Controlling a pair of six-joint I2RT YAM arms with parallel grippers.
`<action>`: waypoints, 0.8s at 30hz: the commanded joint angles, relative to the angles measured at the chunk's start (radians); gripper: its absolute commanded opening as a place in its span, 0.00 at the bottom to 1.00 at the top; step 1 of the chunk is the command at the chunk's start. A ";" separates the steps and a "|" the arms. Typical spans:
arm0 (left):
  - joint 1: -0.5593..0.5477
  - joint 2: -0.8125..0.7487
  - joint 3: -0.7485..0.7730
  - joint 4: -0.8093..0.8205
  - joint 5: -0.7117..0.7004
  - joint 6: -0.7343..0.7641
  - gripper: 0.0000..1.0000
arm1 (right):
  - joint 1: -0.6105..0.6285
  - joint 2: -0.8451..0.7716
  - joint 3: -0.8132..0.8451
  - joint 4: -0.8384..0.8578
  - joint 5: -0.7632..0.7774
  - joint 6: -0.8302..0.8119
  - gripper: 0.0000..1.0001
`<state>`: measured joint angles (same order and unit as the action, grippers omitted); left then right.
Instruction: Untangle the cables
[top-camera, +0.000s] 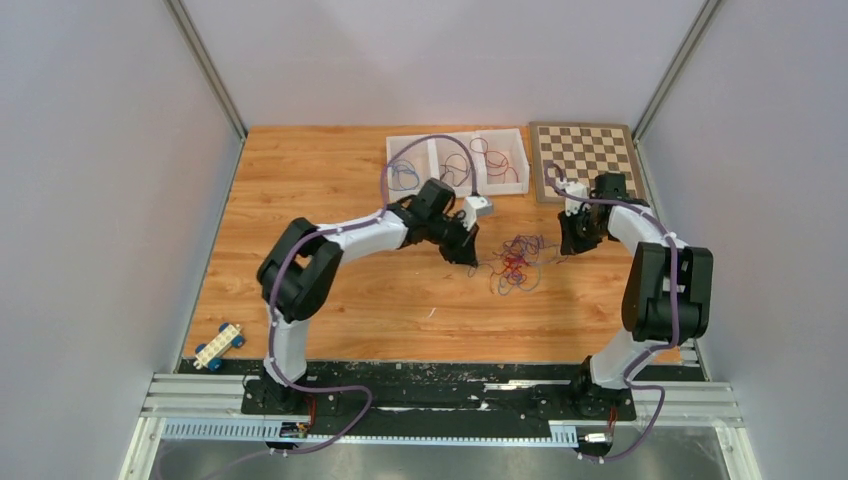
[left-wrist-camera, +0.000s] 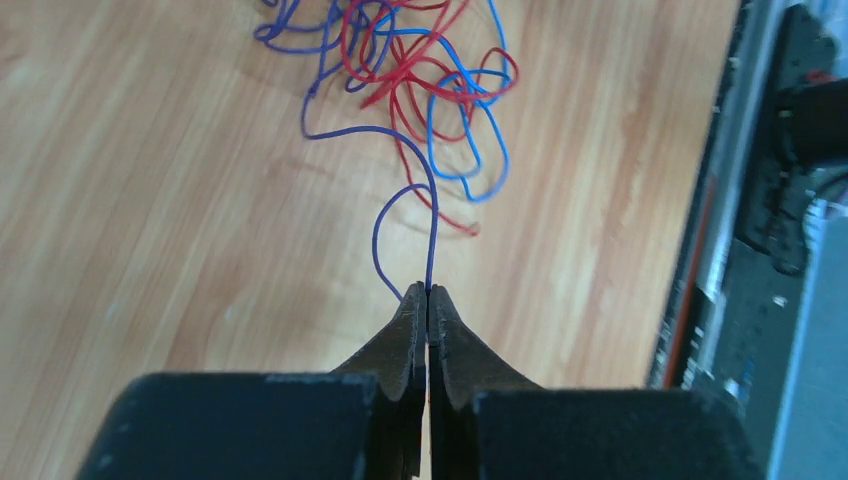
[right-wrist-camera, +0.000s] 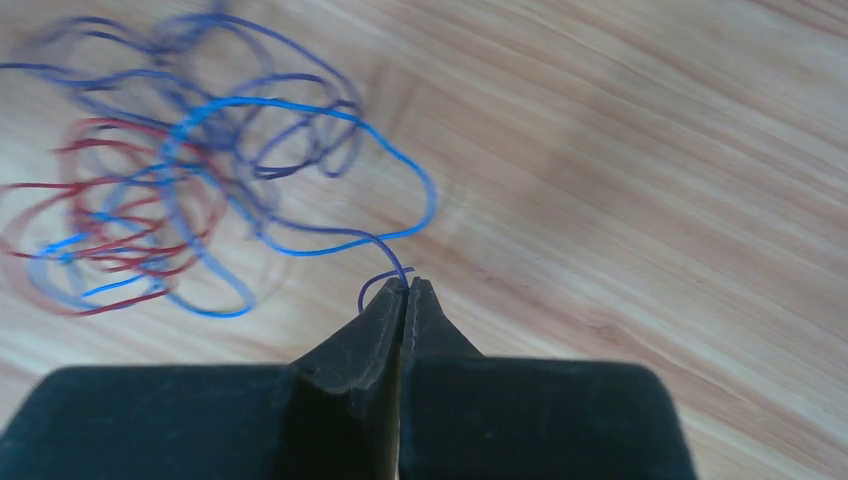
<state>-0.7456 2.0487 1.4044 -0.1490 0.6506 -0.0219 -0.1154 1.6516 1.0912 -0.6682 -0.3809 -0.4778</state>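
A tangle of thin blue, red and purple cables (top-camera: 515, 262) lies on the wooden table between my two grippers. My left gripper (top-camera: 471, 258) sits just left of it and is shut on a purple cable (left-wrist-camera: 432, 215) that runs from its tips (left-wrist-camera: 428, 290) up into the tangle (left-wrist-camera: 415, 70). My right gripper (top-camera: 566, 247) sits just right of the tangle and is shut on a purple-blue cable (right-wrist-camera: 392, 258) at its tips (right-wrist-camera: 408, 284); the strand leads left into the blurred tangle (right-wrist-camera: 150, 215).
A white tray with three compartments (top-camera: 455, 185) holding sorted cables stands behind the tangle. A checkerboard (top-camera: 585, 160) lies at the back right. A small toy car (top-camera: 219, 347) sits at the front left. Side walls enclose the table.
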 joint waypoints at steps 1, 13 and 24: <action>0.112 -0.306 -0.044 -0.101 0.057 0.047 0.00 | -0.048 0.062 -0.016 0.093 0.168 -0.084 0.00; 0.563 -0.643 0.202 -0.211 0.160 -0.029 0.00 | -0.164 0.119 -0.048 0.138 0.274 -0.259 0.00; 0.832 -0.657 0.442 0.065 0.231 -0.329 0.00 | -0.214 0.094 -0.079 0.137 0.294 -0.327 0.00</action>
<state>0.0448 1.4261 1.7817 -0.2382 0.8360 -0.2066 -0.3107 1.7496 1.0508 -0.5159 -0.1337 -0.7551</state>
